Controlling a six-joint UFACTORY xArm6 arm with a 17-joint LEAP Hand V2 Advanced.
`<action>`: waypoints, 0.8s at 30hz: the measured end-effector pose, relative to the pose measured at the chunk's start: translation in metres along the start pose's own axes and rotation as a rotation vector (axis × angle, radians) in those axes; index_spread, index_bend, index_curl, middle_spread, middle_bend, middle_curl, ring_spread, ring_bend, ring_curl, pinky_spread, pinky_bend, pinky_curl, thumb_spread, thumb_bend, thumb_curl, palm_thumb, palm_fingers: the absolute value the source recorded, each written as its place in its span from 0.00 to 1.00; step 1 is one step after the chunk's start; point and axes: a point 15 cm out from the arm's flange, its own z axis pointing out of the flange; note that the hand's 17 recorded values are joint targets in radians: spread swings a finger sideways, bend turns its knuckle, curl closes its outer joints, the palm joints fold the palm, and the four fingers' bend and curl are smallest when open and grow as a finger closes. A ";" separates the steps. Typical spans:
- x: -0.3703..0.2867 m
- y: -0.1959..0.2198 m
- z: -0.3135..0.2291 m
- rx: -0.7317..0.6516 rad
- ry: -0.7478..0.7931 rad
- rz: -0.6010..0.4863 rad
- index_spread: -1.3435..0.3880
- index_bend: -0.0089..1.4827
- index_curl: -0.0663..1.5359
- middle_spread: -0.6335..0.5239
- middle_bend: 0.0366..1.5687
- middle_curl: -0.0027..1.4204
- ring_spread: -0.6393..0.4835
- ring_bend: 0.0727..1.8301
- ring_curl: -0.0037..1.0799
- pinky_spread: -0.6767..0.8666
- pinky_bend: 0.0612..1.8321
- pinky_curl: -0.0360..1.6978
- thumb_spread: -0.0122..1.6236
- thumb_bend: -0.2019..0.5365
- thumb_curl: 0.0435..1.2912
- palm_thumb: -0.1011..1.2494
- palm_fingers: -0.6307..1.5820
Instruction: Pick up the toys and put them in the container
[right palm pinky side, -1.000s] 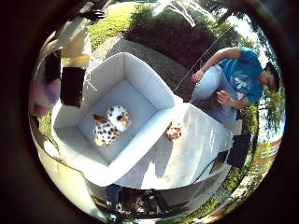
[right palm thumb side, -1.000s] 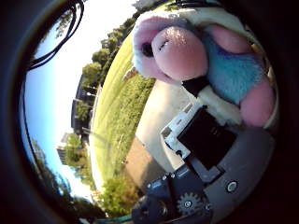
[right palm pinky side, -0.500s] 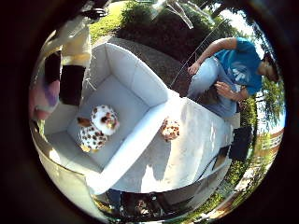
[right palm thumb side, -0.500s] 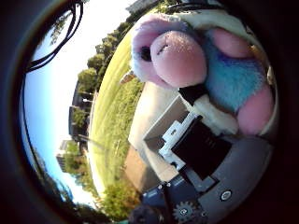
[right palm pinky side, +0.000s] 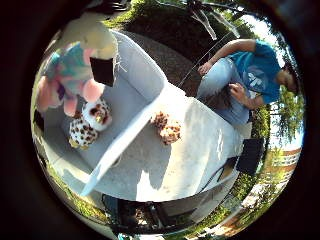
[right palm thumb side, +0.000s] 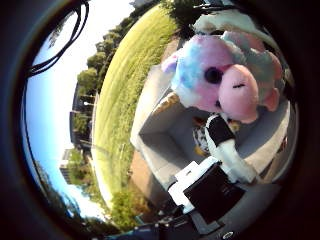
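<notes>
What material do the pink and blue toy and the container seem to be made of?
Pink and blue toy: soft plush, by its fuzzy, matte surface. Container: probably fabric or thin plastic, given its flat, matte grey-white walls; the look leaves it open.

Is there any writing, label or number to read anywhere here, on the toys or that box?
None can be read.
Pastel plush toy: no tag or print shows.
Spotted plush toy in the white container: only spots.
Brown spotted toy on the table: no writing shows.
Container walls: plain.
</notes>
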 end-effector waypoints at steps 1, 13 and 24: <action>0.003 0.003 -0.001 -0.009 0.001 0.000 0.55 0.36 0.09 0.60 0.09 0.36 0.84 0.33 0.36 0.77 0.50 0.40 0.67 0.22 0.41 0.60 0.25; 0.070 0.020 -0.044 -0.020 0.008 0.068 0.55 0.24 0.14 0.64 0.09 0.28 0.85 0.27 0.31 0.79 0.42 0.33 0.67 0.23 0.35 0.58 0.28; 0.204 0.063 -0.055 -0.053 0.132 0.138 0.63 0.15 0.18 0.59 0.10 0.26 0.82 0.25 0.29 0.78 0.34 0.27 0.68 0.23 0.33 0.58 0.34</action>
